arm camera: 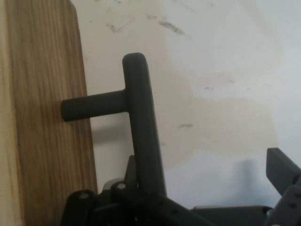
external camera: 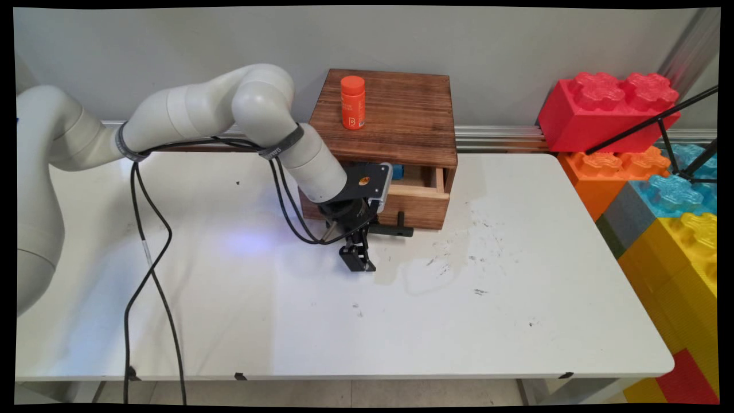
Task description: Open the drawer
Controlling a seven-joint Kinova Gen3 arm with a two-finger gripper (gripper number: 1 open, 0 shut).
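I have the gripper (external camera: 358, 259) down low over the white table (external camera: 504, 321), just on the near side of the wooden box (external camera: 395, 117) that stands at the far edge. Its drawer (external camera: 423, 193) stands a little way out, and the black T-shaped handle (external camera: 397, 230) juts from the drawer front towards me.

In the hand view the pincer (arm camera: 183, 190) is spread wide and has hold of nothing. The handle's crossbar (arm camera: 139, 122) runs down into the gap between the fingers, but off-centre: it sits close to the finger on the drawer side, well apart from the other finger (arm camera: 282, 167). Whether the bar touches the linkage I can't tell.

My judgement: any closing from here would meet the bar unevenly, so I'd centre it first and keep clear of the drawer front (arm camera: 47, 122).

An orange bottle (external camera: 352, 103) stands upright on the box lid; something blue (external camera: 397, 171) shows inside the drawer.
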